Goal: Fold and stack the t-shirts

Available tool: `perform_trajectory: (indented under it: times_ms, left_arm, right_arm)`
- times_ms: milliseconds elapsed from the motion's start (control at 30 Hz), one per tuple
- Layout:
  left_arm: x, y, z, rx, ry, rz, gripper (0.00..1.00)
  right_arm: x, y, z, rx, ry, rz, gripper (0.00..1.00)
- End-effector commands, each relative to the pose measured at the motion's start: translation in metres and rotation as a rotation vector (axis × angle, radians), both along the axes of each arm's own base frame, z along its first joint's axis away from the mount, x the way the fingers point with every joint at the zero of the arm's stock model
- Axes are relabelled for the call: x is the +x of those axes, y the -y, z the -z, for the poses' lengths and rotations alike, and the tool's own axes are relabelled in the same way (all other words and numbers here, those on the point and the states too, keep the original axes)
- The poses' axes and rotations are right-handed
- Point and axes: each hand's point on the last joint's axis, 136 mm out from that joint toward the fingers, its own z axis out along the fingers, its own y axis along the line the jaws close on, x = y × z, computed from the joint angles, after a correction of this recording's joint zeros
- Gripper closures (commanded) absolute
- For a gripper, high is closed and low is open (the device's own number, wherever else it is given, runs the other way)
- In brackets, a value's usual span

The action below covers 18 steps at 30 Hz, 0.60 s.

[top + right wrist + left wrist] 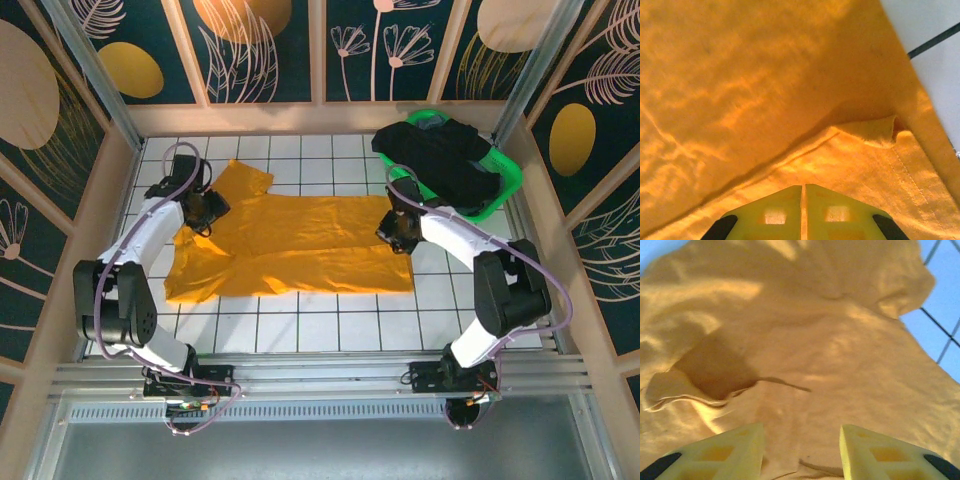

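The left end effector (801, 454) has its yellow fingers apart, and rumpled cloth of the mustard t-shirt (840, 370) shows through the gap. Its wrist view picks out a turned-back flap with a dark shadow under it, which the overhead view is too coarse to show. The right end effector (803, 212) is closed, its fingers meeting along a thin seam just at the shirt's stitched hem. Whether any cloth is pinched between them cannot be told.

From above, the two arms sit at opposite ends of the mustard t-shirt, the left one by the sleeves and the right one by the hem. The shirt lies spread on the white tiled bench (330, 330), its long axis running left to right, with the sleeves to the left and the hem to the right.

At the far right the black t-shirt (440, 160) is heaped over a green basket (507, 185) and covers most of it. Its outline is hard to read.
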Motion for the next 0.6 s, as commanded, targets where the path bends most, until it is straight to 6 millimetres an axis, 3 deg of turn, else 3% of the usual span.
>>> perform_trajectory:
  times_ms: [0, 167, 333, 433, 500, 567]
  left_arm:
    - [-0.021, -0.012, 0.028, -0.048, -0.093, -0.07, 0.55]
    - [-0.009, 0.004, 0.034, -0.141, -0.084, -0.039, 0.61]
    - [0.0, 0.025, 0.034, -0.129, -0.091, 0.076, 0.65]
    - [0.001, 0.042, 0.04, -0.034, -0.122, 0.178, 0.66]
    - [-0.003, 0.044, 0.056, 0.016, -0.173, 0.207, 0.67]
    - [-0.003, 0.039, 0.066, 0.068, -0.194, 0.214, 0.67]
  right_arm:
    - [-0.006, 0.012, 0.023, -0.049, -0.045, -0.018, 0.91]
    - [-0.002, 0.029, 0.045, -0.096, -0.093, 0.009, 0.93]
    - [-0.004, 0.028, 0.05, -0.088, -0.109, 0.005, 0.94]
    - [-0.006, 0.026, 0.041, -0.095, -0.089, -0.004, 0.91]
    - [0.0, 0.019, 0.025, -0.072, -0.03, -0.025, 0.82]
    - [0.011, 0.0, 0.001, 0.011, 0.082, -0.092, 0.73]
